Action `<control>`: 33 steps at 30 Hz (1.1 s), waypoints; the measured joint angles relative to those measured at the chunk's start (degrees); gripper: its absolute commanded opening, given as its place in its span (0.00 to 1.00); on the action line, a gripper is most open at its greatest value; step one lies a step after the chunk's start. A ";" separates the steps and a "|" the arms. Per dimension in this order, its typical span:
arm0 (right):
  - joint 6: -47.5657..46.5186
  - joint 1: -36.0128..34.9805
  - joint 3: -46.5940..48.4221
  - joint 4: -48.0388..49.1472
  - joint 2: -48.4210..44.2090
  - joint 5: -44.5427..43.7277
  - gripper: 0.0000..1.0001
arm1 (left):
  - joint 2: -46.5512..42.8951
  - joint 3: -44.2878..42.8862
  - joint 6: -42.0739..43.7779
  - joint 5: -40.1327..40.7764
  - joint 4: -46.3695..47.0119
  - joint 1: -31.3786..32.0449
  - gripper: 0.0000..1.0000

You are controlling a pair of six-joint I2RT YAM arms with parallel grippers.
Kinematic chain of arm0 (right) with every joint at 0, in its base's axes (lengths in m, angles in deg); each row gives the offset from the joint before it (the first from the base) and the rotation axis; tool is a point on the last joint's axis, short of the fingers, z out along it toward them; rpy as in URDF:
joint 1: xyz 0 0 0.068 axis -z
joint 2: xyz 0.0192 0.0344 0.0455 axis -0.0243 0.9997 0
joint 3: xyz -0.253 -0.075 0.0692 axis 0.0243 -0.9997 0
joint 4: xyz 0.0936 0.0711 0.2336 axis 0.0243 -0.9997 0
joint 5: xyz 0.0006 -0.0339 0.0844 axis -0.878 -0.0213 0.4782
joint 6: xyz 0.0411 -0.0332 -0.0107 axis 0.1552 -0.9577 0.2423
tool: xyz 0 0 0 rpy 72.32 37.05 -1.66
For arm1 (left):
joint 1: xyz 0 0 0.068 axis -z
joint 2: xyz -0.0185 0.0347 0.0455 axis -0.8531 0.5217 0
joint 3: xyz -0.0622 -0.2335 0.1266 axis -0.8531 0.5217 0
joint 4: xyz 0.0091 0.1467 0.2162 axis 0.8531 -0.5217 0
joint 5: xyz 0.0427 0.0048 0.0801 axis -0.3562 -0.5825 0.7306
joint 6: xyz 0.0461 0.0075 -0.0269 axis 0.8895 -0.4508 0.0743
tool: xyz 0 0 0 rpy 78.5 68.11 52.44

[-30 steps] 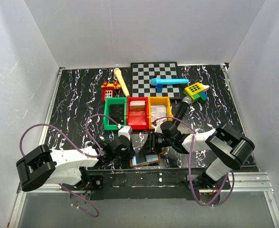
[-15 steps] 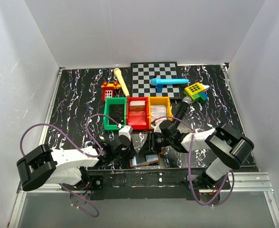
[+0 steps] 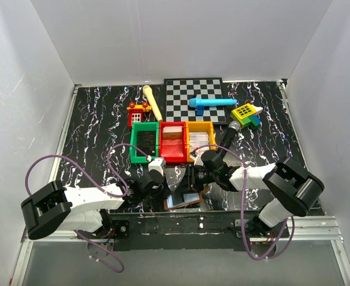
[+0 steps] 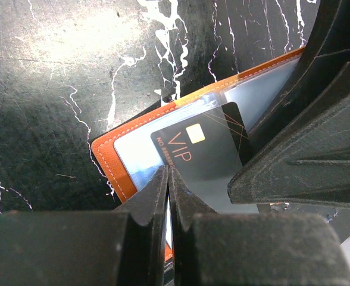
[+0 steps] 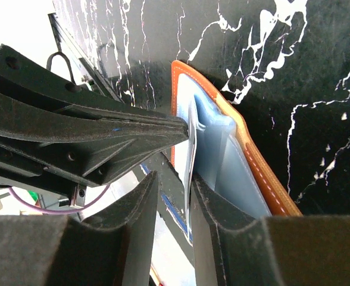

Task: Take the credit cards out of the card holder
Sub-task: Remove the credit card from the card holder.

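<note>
Your card holder [image 3: 184, 202] lies open on the black marbled table [image 4: 56, 71], low in the centre of the top view, below the red bin [image 3: 161, 143] and between the two arms. Your left gripper [image 4: 168, 176] has its fingers pressed together, with the tips at the holder's pale inner panel. A black VIP card [image 4: 202, 152] sticks partway out of its pocket. Your right gripper [image 5: 174, 179] stands spread, its fingers either side of the card's thin edge and not squeezing it.
</note>
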 measured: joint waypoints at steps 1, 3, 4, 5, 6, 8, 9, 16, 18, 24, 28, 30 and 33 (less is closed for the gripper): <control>-0.02 0.07 0.00 -0.11 -0.17 0.00 0.34 | -0.07 0.04 -0.04 0.04 -0.02 0.00 0.00; -0.11 0.11 0.00 -0.24 -0.33 0.00 0.34 | -0.26 0.11 -0.20 0.11 -0.09 0.00 0.00; -0.15 0.11 0.00 -0.31 -0.35 -0.02 0.34 | -0.35 0.20 -0.26 0.11 -0.09 0.00 0.00; -0.17 0.11 0.00 -0.33 -0.39 -0.02 0.34 | -0.46 0.31 -0.37 0.13 -0.09 0.00 0.00; -0.17 0.11 0.00 -0.35 -0.50 -0.02 0.34 | -0.52 0.37 -0.46 0.13 -0.09 0.00 0.00; -0.24 0.15 0.00 -0.42 -0.85 -0.07 0.33 | -0.57 0.39 -0.50 0.15 -0.11 0.00 0.00; -0.37 0.20 -0.02 -0.50 -1.11 -0.09 0.33 | -0.57 0.39 -0.52 0.15 -0.11 0.00 0.00; -1.05 0.59 -0.11 -2.08 -3.19 -0.46 0.31 | -0.57 0.44 -0.94 0.33 -0.11 0.00 0.00; -1.09 0.59 -0.22 -2.27 -3.54 -0.48 0.31 | -0.57 0.46 -1.07 0.37 -0.09 0.00 0.00; -1.16 0.63 -0.94 -2.80 -4.33 -1.16 0.28 | -0.57 0.57 -1.33 0.39 -0.02 0.00 0.00; -1.22 0.63 -0.94 -3.02 -4.57 -1.36 0.24 | -0.74 0.76 -1.51 0.48 0.09 0.00 0.00; -1.31 0.63 -0.94 -3.26 -4.81 -1.51 0.23 | -0.74 0.76 -1.51 0.50 0.09 0.00 0.00; -1.55 0.74 -0.94 -4.31 -5.29 -1.75 0.22 | -0.85 0.83 -1.53 0.52 0.07 0.00 0.00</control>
